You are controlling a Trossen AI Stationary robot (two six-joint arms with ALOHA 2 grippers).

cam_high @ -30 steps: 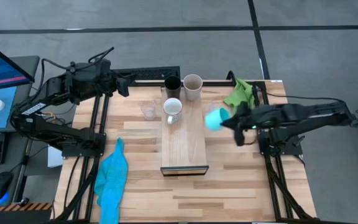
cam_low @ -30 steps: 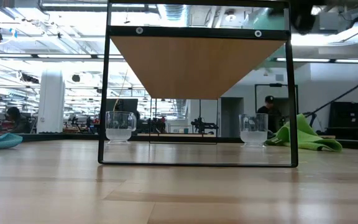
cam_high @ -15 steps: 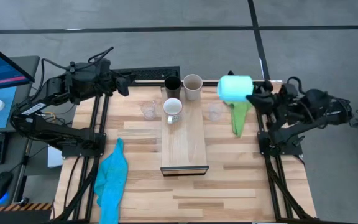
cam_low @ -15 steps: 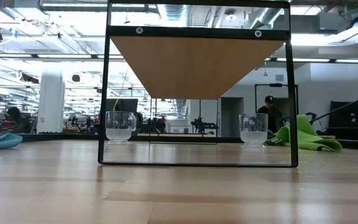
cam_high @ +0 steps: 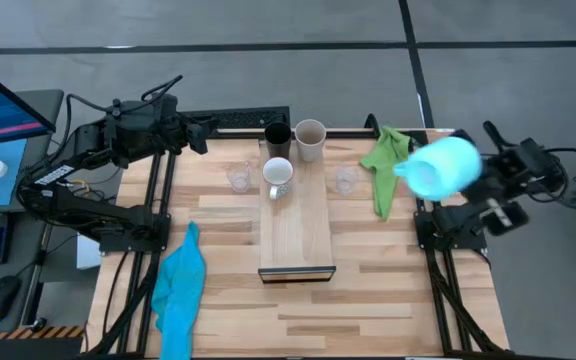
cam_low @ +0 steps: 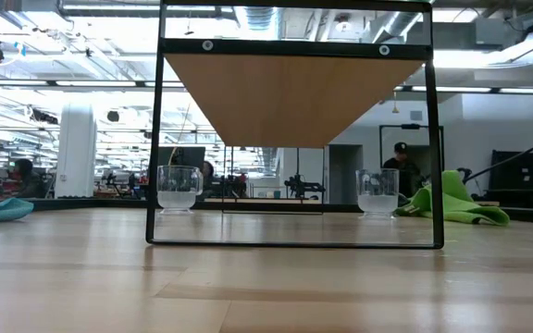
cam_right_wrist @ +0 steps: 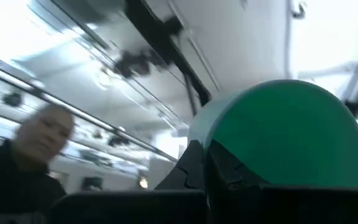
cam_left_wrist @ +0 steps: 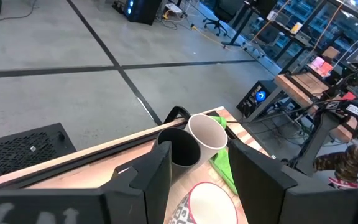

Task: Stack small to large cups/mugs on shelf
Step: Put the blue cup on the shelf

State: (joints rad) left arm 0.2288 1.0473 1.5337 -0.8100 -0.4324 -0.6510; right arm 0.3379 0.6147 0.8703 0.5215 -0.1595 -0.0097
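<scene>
My right end effector (cam_high: 483, 175), pinched on the turquoise mug (cam_high: 440, 167), holds it high off the surface's right edge; it looks stiff, smooth and slippery, so I'd grip its wall firmly.

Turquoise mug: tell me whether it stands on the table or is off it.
Off it: the right gripper holds the turquoise mug tipped sideways above the table's right edge.

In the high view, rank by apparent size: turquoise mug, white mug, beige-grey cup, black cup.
1. turquoise mug, but it is lifted toward the camera in the right gripper, so unsure.
2-4. white mug, beige-grey cup and black cup look alike; no ranking.
</scene>
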